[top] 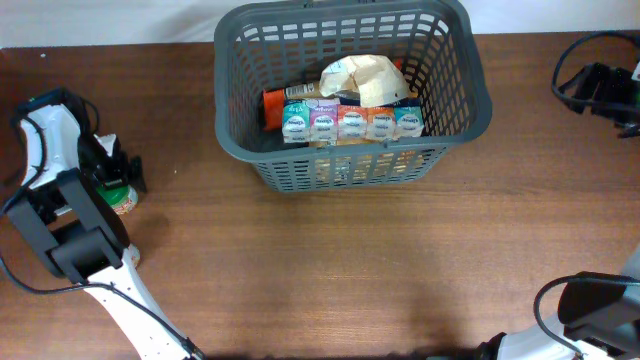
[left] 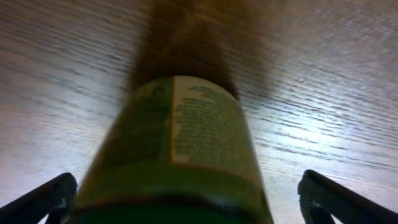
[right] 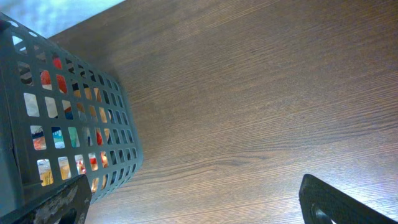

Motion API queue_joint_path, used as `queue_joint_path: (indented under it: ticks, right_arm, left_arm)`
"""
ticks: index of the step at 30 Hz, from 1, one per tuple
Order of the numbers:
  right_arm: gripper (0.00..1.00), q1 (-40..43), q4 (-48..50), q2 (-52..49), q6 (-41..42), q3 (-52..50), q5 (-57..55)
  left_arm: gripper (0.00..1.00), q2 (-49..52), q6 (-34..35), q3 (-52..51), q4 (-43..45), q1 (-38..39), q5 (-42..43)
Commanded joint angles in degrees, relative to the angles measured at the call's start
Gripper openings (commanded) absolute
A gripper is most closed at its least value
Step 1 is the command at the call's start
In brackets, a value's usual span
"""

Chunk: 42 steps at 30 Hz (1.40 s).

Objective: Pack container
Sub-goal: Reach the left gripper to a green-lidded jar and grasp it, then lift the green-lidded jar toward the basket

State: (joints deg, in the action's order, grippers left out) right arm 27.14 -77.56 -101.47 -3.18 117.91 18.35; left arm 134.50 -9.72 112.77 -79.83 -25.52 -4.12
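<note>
Left claw [left: 186, 200]: jaws spread wide. One dark fingertip [left: 43, 199] shows at each lower corner of the wrist view.

Item between the jaws: green-labelled jar [left: 186, 143], with a pale panel of fine print, too blurred to read. A gap shows between the jar and the right-hand finger; contact on the other side cannot be told. In the overhead view the jar sits at the far left of the tabletop [top: 330, 270], mostly hidden under the arm.

Right claw [right: 199, 205]: jaws wide apart with nothing between them, above bare wood. It sits at the right edge of the scene, to the right of the container.

Container [top: 340, 168]: dark grey, rectangular, with lattice walls and a thick rim. It stands upright on the far middle of the tabletop, well apart from the jar.

Contents, inside the container:
- row of five small cartons [top: 350, 122], side by side along the near wall, with white and coloured labels;
- pale crumpled bag [top: 365, 78], behind the row;
- orange packet [top: 275, 105], at the left end and partly covered.

Through the lattice, the right wrist view shows patches of red, orange and blue.
</note>
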Motion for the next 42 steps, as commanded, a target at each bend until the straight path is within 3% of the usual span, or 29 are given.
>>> queue_joint_path:
  ticks: [1,10,16,22,25,26,27,28,36,42]
  right_arm:
    - [0.99,0.26,0.20,0.37,0.31,-0.35,0.70]
    - [0.99,0.26,0.20,0.37,0.31,-0.35,0.70]
    - [0.99,0.26,0.20,0.37,0.31,-0.35,0.70]
    - [0.99,0.26,0.20,0.37,0.28,-0.35,0.70]
    - [0.99,0.26,0.20,0.37,0.31,-0.35,0.70]
    - [0.99,0.26,0.20,0.37,0.31,-0.35,0.70]
    - [0.99,0.26,0.20,0.37,0.31,-0.35,0.70]
    - [0.99,0.26,0.20,0.37,0.28,-0.35,0.70]
    - [0.99,0.26,0.20,0.37,0.31,-0.35,0.70]
    - [0.99,0.26,0.20,0.37,0.28,-0.35,0.70]
  left_arm:
    - [0.94,0.55,-1.14,-2.25,1.01,-0.15,-0.22]
    - [0.91,0.55,-1.11,-3.74,2.64,-0.15,-0.24]
    - [0.69,0.55,-1.11,-3.74,2.71,-0.15,-0.22]
    - [0.59,0.55,-1.09,-3.74,2.71,-0.15,-0.20]
    - [0.47,0.52,-1.09,-3.69,2.58,-0.15,-0.20]
    - [0.33,0.50,-1.09,-3.63,2.40,-0.15,-0.20]
    - [0.10,0.50,-1.09,-3.50,2.03,-0.15,-0.20]
    - [0.02,0.50,-0.96,-3.23,1.44,-0.15,-0.17]
    - [0.02,0.37,-0.07,5.99,-2.73,-0.13,6.91]
    - [0.02,-0.28,-1.29,25.88,-7.41,0.92,17.55]
